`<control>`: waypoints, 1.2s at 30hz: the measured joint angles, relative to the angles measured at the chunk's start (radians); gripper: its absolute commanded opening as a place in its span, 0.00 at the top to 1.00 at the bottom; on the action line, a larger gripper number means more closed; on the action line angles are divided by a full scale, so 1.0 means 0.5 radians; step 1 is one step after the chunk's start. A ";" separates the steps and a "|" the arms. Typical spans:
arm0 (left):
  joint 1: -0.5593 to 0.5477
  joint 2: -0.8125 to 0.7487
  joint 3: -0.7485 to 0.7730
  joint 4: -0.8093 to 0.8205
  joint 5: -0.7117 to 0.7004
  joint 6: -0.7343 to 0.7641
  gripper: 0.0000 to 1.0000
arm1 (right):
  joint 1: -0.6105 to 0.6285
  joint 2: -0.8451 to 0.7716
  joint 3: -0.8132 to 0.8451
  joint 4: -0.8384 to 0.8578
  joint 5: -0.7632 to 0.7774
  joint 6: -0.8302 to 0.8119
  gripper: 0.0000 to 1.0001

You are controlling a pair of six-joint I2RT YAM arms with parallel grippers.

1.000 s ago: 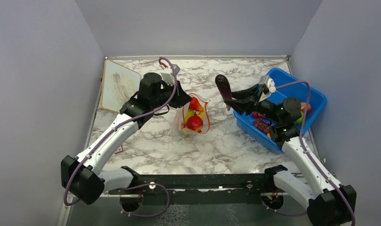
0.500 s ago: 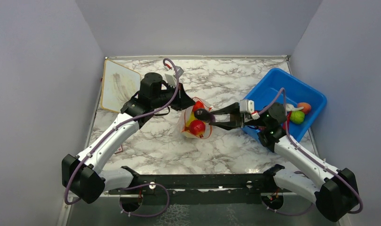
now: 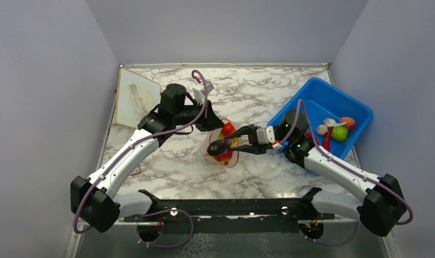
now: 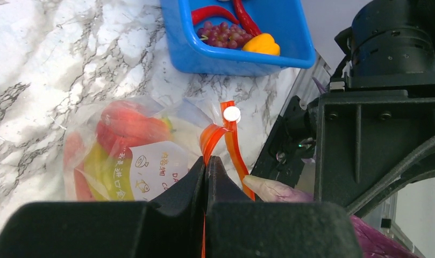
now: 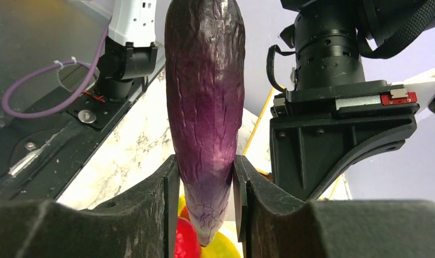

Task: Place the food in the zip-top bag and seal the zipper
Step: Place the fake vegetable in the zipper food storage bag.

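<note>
The clear zip-top bag [image 3: 221,152] lies mid-table with a red round fruit [image 4: 130,127] and a yellow banana [image 4: 97,167] inside. My left gripper [image 4: 207,160] is shut on the orange-red zipper [image 4: 234,148] and holds the mouth up; in the top view this left gripper [image 3: 214,122] sits at the bag's far edge. My right gripper [image 5: 204,167] is shut on a purple eggplant [image 5: 204,97]. The eggplant [image 3: 219,145] hangs tip down over the bag's mouth, its pale tip [image 4: 269,189] just beside the zipper. Red and yellow food shows below it in the right wrist view.
A blue bin [image 3: 317,95] stands at the right with a green ball [image 3: 340,133], an orange piece [image 3: 348,122], a red chili [image 4: 215,12] and grapes [image 4: 226,35]. A white board [image 3: 133,97] lies at the far left. Grey walls enclose the table.
My right arm swung left and toward me from beside the blue bin, carrying the eggplant to the bag's mouth. The left gripper kept its hold on the zipper and shifted slightly right.
</note>
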 measured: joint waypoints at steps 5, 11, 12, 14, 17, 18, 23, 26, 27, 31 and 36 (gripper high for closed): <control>0.000 0.000 0.001 -0.023 0.121 0.043 1.00 | 0.012 0.011 0.122 -0.365 0.005 -0.351 0.76; 0.000 0.002 0.001 -0.047 0.281 0.059 1.00 | 0.012 -0.032 0.171 -0.783 0.098 -0.713 0.73; 0.000 0.002 0.001 -0.056 0.299 0.063 1.00 | 0.012 -0.032 0.171 -0.835 0.111 -0.753 0.73; 0.000 0.002 0.000 -0.069 0.314 0.072 1.00 | 0.012 -0.032 0.170 -0.934 0.152 -0.818 0.73; 0.000 0.002 0.001 -0.092 0.334 0.095 1.00 | 0.012 -0.032 0.170 -1.040 0.232 -0.907 0.73; 0.000 0.002 0.000 -0.101 0.340 0.105 1.00 | 0.012 -0.032 0.170 -1.064 0.260 -0.929 0.73; 0.000 0.033 0.025 -0.114 0.420 0.115 1.00 | 0.012 -0.023 0.175 -1.141 0.319 -1.010 0.73; 0.000 0.069 0.065 -0.117 0.475 0.113 1.00 | 0.012 0.018 0.227 -1.202 0.317 -1.041 0.73; 0.001 0.078 0.072 -0.114 0.489 0.113 1.00 | 0.012 0.035 0.256 -1.237 0.319 -1.061 0.73; 0.001 0.079 0.072 -0.117 0.506 0.114 1.00 | 0.012 0.054 0.343 -1.403 0.381 -1.180 0.73; 0.002 0.079 0.072 -0.122 0.505 0.132 1.00 | 0.014 -0.002 0.314 -1.526 0.620 -1.333 0.69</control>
